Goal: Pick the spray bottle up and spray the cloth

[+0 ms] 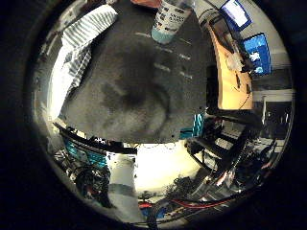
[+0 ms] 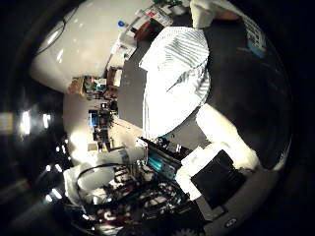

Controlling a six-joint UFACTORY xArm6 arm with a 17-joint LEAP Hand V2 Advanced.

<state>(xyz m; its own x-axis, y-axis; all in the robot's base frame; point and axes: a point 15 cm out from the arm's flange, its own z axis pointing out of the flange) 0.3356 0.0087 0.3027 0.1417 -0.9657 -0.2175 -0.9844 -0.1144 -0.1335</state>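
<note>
Hand [image 2: 221, 167]: white and black parts show at the edge of the thumb side view; fingers reach out fairly straight, nothing between them, so it hangs loose and holds nothing.
Table [image 1: 139, 91]: dark mat surface under the palm, some way below it.
Cloth [image 2: 174, 78]: white with thin stripes, rumpled, lying on the table near its edge, off to one side of the palm.
Spray bottle [image 1: 169, 21]: clear body with a printed label, standing on the table at the far side, well apart from the hand and apart from the cloth.
Desk [image 1: 230, 72]: orange-topped, beyond the table, screens on it.
</note>
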